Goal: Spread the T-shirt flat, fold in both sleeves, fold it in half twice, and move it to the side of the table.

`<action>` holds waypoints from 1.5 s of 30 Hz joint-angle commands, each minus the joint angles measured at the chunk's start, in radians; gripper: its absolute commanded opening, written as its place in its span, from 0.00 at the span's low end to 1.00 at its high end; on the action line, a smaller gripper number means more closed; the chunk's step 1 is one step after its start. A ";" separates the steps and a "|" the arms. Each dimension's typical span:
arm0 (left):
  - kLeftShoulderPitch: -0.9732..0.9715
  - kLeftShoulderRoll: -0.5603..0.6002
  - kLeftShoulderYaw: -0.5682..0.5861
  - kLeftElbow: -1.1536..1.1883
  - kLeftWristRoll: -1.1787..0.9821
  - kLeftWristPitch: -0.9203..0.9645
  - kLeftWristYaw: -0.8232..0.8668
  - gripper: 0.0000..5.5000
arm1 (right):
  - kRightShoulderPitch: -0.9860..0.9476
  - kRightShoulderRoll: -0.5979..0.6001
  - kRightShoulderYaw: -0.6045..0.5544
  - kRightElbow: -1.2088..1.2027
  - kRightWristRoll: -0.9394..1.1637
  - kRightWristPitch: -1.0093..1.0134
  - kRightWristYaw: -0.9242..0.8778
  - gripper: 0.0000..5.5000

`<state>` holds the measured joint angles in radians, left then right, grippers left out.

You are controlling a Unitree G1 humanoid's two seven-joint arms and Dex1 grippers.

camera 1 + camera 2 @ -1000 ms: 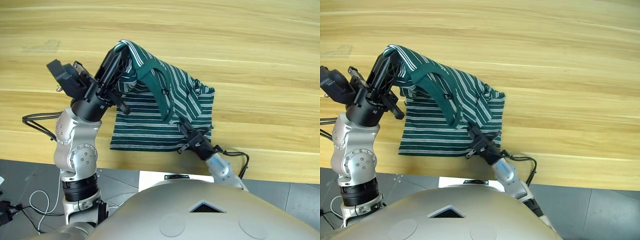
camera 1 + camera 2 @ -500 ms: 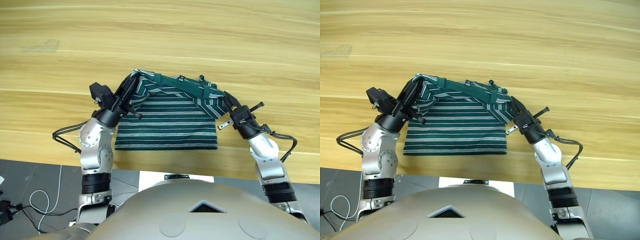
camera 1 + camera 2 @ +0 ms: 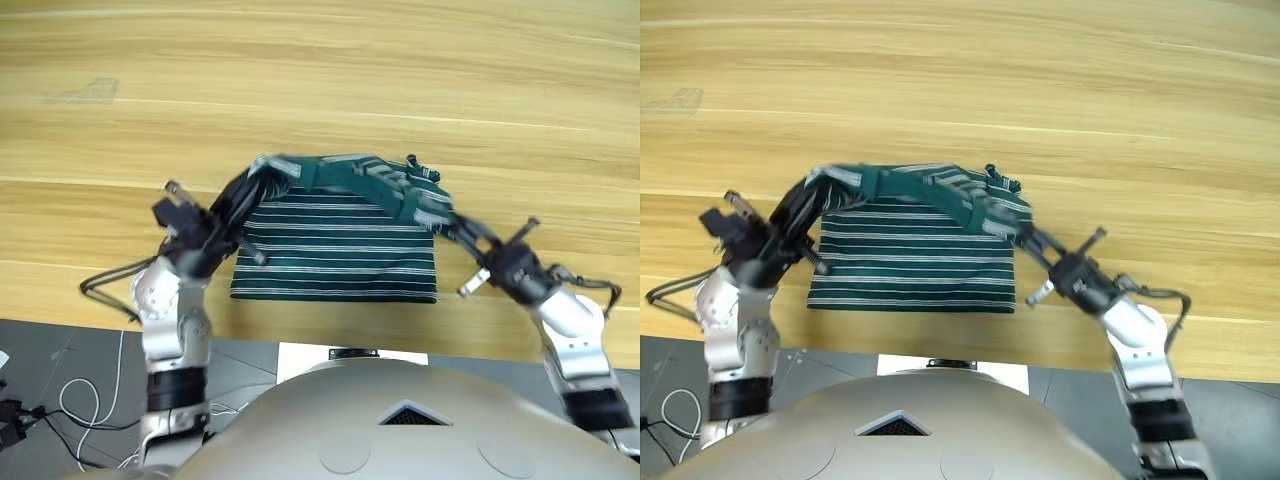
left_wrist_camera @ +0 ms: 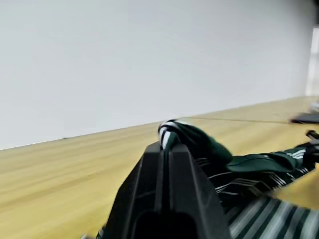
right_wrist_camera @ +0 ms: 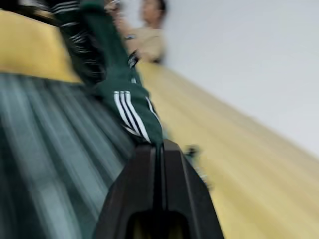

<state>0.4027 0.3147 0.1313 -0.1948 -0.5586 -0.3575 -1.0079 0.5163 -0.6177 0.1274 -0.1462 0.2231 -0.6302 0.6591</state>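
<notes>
Across the lower middle of the head view, the T-shirt (image 3: 335,255) has its striped lower half flat on the desk (image 3: 300,80), close to the near edge. Its upper edge is lifted into a sagging band between your two arms. Your left claw (image 3: 258,178) grips the end of that band at centre left of the frame. Your right claw (image 3: 447,222) grips the other end at centre right.

Watch the grips first. Each claw appears to hold only a small bunch of cloth, so if you pull the arms further apart, one end will likely slip free and drop crooked. The left end also sits higher in the frame than the right, so a fold laid down from here would probably land skewed. The bottom edge is so near the desk's front edge that dragging the shirt toward you could pull it over the side.

The head views give you the whole layout: both arms, the band between them, and how close the cloth lies to the desk edge. They do not show the pinch itself. The left wrist view does, with the fingers closed together and a knot of striped cloth bulging just past their tips. The right wrist view shows its fingers pressed together on a dark green fold, though blur hides how deep the cloth sits.
</notes>
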 commanded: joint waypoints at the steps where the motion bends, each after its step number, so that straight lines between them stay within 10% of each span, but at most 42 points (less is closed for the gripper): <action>1: 0.091 0.071 0.037 0.020 -0.008 -0.070 -0.109 0.00 | 0.069 -0.042 -0.112 -0.085 0.268 -0.007 0.080 0.00; 8: -0.443 0.067 -0.085 0.481 0.350 0.110 0.178 0.00 | -0.613 0.147 -0.004 0.431 -0.005 0.247 -0.070 0.00; 12: -1.247 0.006 -0.144 1.075 0.604 0.135 0.700 0.00 | -1.422 0.239 0.062 1.134 -0.351 0.387 -0.710 0.00; 17: -1.902 0.008 0.041 1.233 0.512 -0.092 1.135 0.00 | -1.949 0.168 -0.062 1.189 -0.440 0.199 -1.276 0.00; 22: -1.580 0.027 0.046 0.906 0.366 -0.250 0.751 0.00 | -1.629 0.142 -0.111 0.862 -0.345 -0.017 -0.997 0.00; 30: -0.234 0.197 -0.319 0.539 0.569 -0.360 0.407 0.00 | -0.275 -0.163 0.218 0.153 -0.143 0.038 -0.417 0.00; 45: 0.017 0.329 -0.278 0.323 0.613 -0.293 0.390 0.00 | -0.011 -0.247 0.039 0.075 -0.204 0.156 -0.179 0.00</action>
<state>0.3880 0.6163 -0.1471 0.1215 0.0072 -0.6798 -0.6070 0.5058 -0.8472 0.1868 -0.0586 0.0470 -0.4927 0.4555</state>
